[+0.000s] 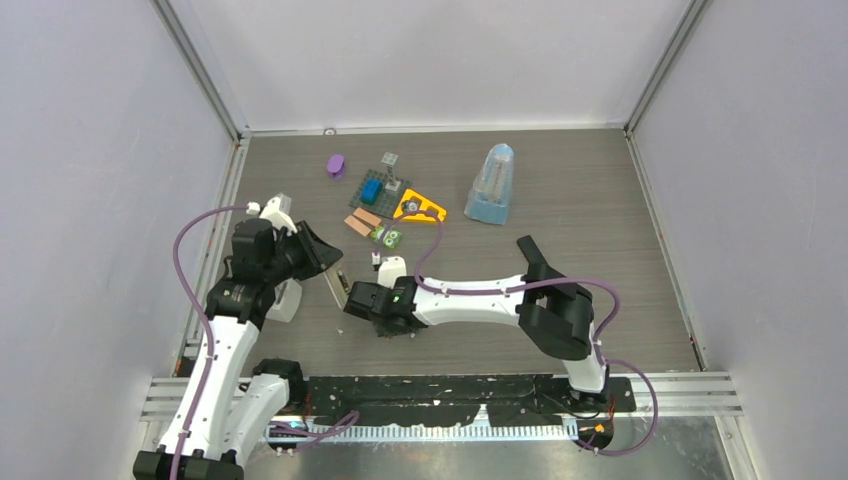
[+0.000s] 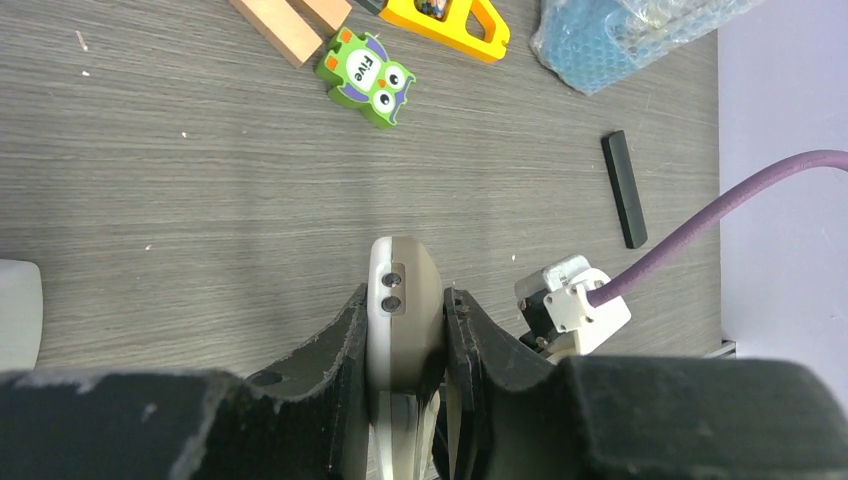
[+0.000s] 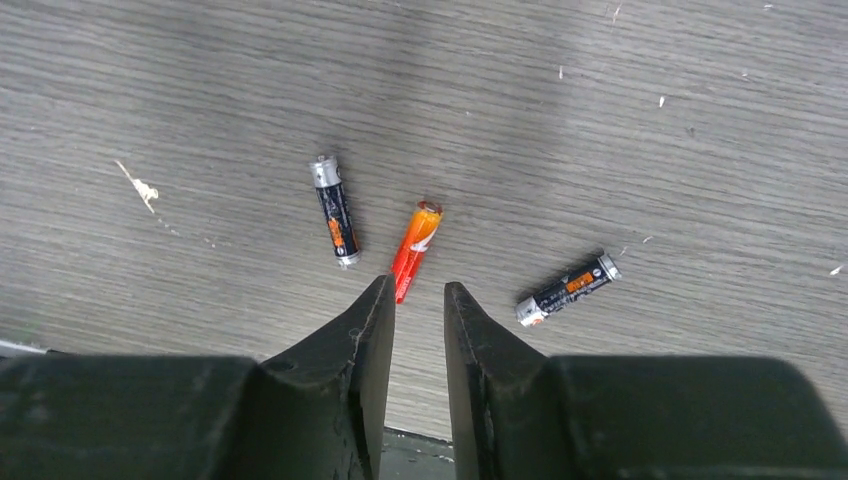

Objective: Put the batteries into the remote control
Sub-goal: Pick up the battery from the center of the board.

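My left gripper (image 2: pixel 405 292) is shut on the remote control (image 2: pixel 402 300), held on edge, its white rounded end sticking out past the fingertips above the table. In the top view this gripper (image 1: pixel 325 258) is at the left of the table. Three batteries lie on the table under my right gripper (image 3: pixel 418 285): a black one (image 3: pixel 333 210), an orange one (image 3: pixel 415 250) and another black one (image 3: pixel 567 289). The right jaws stand a narrow gap apart with nothing between them. The orange battery's near end lies just ahead of the left fingertip (image 3: pixel 380 295). In the top view the right gripper (image 1: pixel 365 300) is close beside the left one.
A green owl toy (image 2: pixel 366 76), wooden blocks (image 2: pixel 290 25) and an orange toy saw (image 2: pixel 445 20) lie beyond the grippers. A flat black strip (image 2: pixel 624 188) lies to the right. Further back are a blue bubble-wrapped item (image 1: pixel 491 185), a grey board (image 1: pixel 378 190) and a purple piece (image 1: pixel 336 165). A white object (image 1: pixel 285 300) sits under the left arm.
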Tool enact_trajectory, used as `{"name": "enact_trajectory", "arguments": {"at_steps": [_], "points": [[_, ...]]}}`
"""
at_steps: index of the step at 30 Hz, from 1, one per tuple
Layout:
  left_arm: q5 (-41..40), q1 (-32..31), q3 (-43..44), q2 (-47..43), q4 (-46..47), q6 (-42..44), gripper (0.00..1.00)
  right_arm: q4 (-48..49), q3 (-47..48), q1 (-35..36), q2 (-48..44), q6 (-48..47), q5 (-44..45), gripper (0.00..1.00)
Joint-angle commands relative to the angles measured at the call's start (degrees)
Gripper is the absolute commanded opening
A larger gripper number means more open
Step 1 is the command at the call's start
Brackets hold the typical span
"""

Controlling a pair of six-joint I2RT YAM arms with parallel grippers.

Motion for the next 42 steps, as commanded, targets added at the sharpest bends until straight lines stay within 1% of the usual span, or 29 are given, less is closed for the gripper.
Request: {"name": "enact_trajectory", "arguments": {"at_steps": [1,7,12,14,19,23,27,33,35,36,38,42], "points": [[-0.1,0.4,-0.4,-0.7,1.3,0.9,0.00,-0.8,2.7,-0.3,1.5,2.1,1.5,0.30],[0.3,0.4,-0.5,-0.4,1.3,0.9,0.00,1.1,3.3,-0.7,3.4,-0.1,-0.8,0.30],[0.7,0.5,-0.9,-0.2,1.6,0.6,0.00,1.2,3.3,-1.1,4.2,-0.1,-2.3,0.30],[0.7,0.5,-1.0,-0.2,1.6,0.4,0.00,1.2,3.1,-1.2,4.3,-0.1,-2.5,0.29],[1.2,0.7,-1.4,-0.5,1.8,0.3,0.00,1.2,2.6,-1.4,4.0,-0.4,-2.9,0.22],[1.8,0.7,-1.8,-0.8,1.9,0.2,0.00,1.9,2.0,-1.8,4.0,-1.6,-3.8,0.21],[2.5,0.7,-2.5,-1.3,2.6,-0.7,0.00,3.0,2.1,-2.6,5.0,-4.4,-7.2,0.23],[3.0,0.6,-3.2,-1.7,4.2,-2.4,0.00,2.3,2.6,-3.0,5.7,-7.5,-8.1,0.26],[3.4,0.7,-3.4,-1.7,4.4,-2.7,0.00,2.3,2.6,-3.1,5.5,-8.3,-7.9,0.22],[3.7,0.7,-3.4,-1.7,4.4,-2.8,0.00,2.3,2.4,-3.1,5.0,-8.9,-7.6,0.17],[4.5,0.6,-3.5,-1.7,4.5,-2.8,0.00,2.4,1.5,-3.1,3.0,-9.5,-6.1,0.12],[8.1,0.6,-3.8,-1.3,5.6,-2.5,0.00,2.9,-1.8,-3.1,-4.2,-11.4,-0.5,0.08]]}}
